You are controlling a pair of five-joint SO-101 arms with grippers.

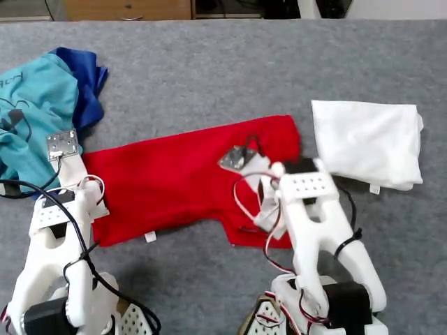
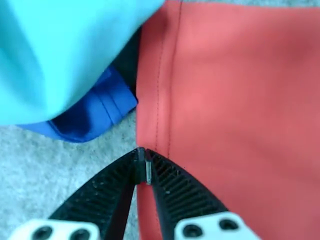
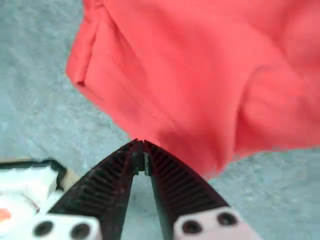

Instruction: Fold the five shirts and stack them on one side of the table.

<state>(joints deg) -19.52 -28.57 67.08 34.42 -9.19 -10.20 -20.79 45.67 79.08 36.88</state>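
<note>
Grey-covered counter (image 1: 209,70), bearing: red shirt (image 1: 174,181) spread at centre; folded white shirt (image 1: 367,143) at right; teal shirt (image 1: 38,105) heaped over blue shirt (image 1: 87,87) at left.

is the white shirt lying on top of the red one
No, the folded white shirt lies on the table beside the red shirt, with a strip of bare table between them.

Left gripper (image 2: 144,162): black ribbed fingers (image 2: 107,187) pressed together, tips meeting at hemmed edge of red shirt (image 2: 235,100). Thin sliver of cloth seems pinched between tips, hard to confirm. Red cloth spreads ahead of claw and off to one side. Blue shirt (image 2: 95,112) near tips on other side, just beside red edge, tucked under teal shirt (image 2: 60,50) farther ahead. Grey table cover (image 2: 45,170) beside claw.
</note>
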